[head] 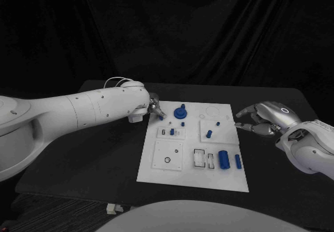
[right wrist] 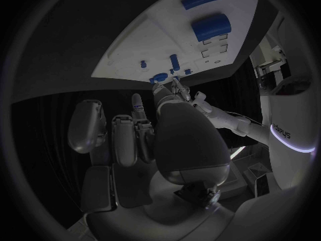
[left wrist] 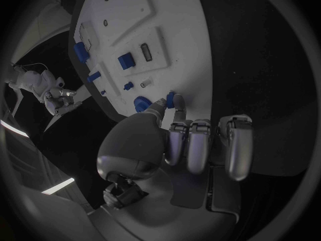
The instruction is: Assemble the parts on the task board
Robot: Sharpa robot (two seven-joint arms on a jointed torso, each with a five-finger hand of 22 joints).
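- A small blue peg (left wrist: 171,98) is between the closing fingertips of the left hand (head: 151,110), just over the far left corner of the task board (head: 161,171); in the left wrist view it is seen between thumb and a finger, the other fingers curled beside it.
- A blue round part with a stem (head: 180,113) stands on the board just to the right of that hand — the nearest likely target, judged from how close it lies.
- A large blue cylinder (head: 224,159) and a slimmer blue pin (head: 238,162) lie near the board's near right side, long axes running away from the robot.
- The right hand (head: 263,118) hovers beside the board's right edge, fingers loosely curled, nothing held.
- The word "sharpa" can be read on the far arm in the right wrist view — no other writing.
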